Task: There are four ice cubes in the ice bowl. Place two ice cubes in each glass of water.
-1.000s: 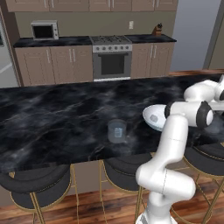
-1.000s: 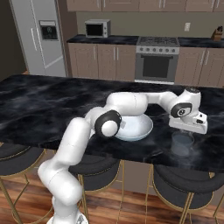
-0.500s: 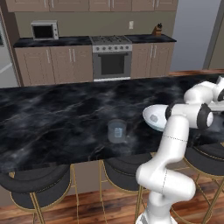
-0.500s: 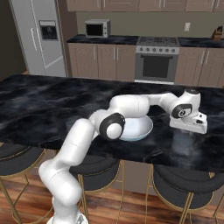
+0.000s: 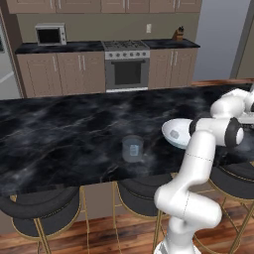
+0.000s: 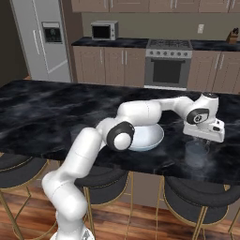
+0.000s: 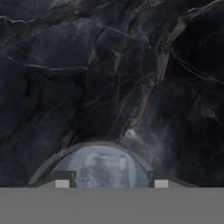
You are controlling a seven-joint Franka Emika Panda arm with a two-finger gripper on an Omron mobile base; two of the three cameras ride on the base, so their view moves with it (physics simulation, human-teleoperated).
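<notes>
Ice cubes: a pale block (image 7: 105,170) is seen inside the glass rim in the hand view, between the fingertips; whether it is one cube or two cannot be told. A cube can be made out in the bowl from the left base view.
Right-hand glass (image 6: 197,152): stands on the desk just right of the bowl, directly under the hand; its rim (image 7: 87,146) is looked into from above.
Far glass (image 5: 132,148): stands on the desk well left of the bowl; a pale cube is seen inside.
Ice bowl (image 5: 173,134): rests on the desk between the two glasses, partly hidden by the arm.
Hand (image 6: 205,133): held just above the right-hand glass, fingers spread apart, nothing clamped between them; a cube is judged to be released into that glass.
Progress: at least one delivery to the right-hand glass is judged done; how many remain cannot be counted.
Counts: two glasses, one bowl, at least three pale blocks.
Desk (image 5: 59,139): dark marble, stools below.
</notes>
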